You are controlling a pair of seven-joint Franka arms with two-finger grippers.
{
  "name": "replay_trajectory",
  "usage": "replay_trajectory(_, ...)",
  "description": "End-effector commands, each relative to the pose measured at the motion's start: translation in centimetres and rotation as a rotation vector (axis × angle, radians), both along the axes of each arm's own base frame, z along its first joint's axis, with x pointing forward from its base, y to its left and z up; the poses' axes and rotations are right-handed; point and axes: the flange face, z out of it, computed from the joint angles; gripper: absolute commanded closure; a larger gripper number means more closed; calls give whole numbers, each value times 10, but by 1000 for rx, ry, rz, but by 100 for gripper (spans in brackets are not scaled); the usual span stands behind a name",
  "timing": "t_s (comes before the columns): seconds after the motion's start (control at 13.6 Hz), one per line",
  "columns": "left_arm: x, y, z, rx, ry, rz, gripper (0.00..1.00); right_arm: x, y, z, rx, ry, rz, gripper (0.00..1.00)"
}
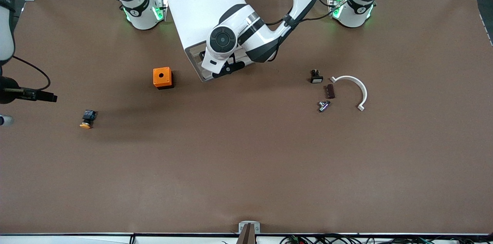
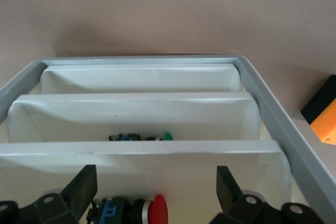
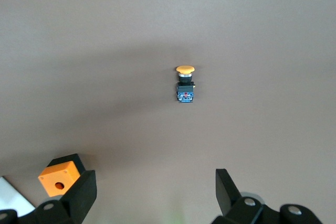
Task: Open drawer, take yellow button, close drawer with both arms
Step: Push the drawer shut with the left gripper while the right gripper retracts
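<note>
Small orange-capped, black-blue plastic pushbutton (image 1: 87,119) lies on the brown tabletop. Left claw (image 2: 153,190), fingers apart, hangs at the white cabinet's uppermost shallow drawer (image 2: 157,153) (at the button's 2 o'clock). Right claw (image 3: 155,192), also apart, moves over the tabletop. Closing step; next needs a push.

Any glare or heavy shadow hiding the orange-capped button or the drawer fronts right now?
Front view: even light, a soft shadow band beside the button, which stays plain. Right wrist view: a faint shadow near it, no glare. Left wrist view: the drawers look bright but readable, their inner contents dim, between the open left gripper.
</note>
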Motion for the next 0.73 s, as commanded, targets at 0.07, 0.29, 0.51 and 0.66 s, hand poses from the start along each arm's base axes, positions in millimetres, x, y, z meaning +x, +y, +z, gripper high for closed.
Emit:
replay_trajectory(0.07, -6, -3, 4, -16, 15, 11, 0, -23, 12, 44, 14, -31, -67, 0)
replay_trajectory(0.29, 6, 3, 8, -16, 2, 25, 0, -27, 41, 65, -1, -54, -73, 0)
replay_trajectory(0.51, 35, 23, 29, -34, -25, 73, 0, -22, 73, 65, -24, -62, -92, 0)
replay_trajectory(0.66, 60, 42, 50, -54, -48, 114, 0, -20, 90, 68, -33, -70, -112, 0)
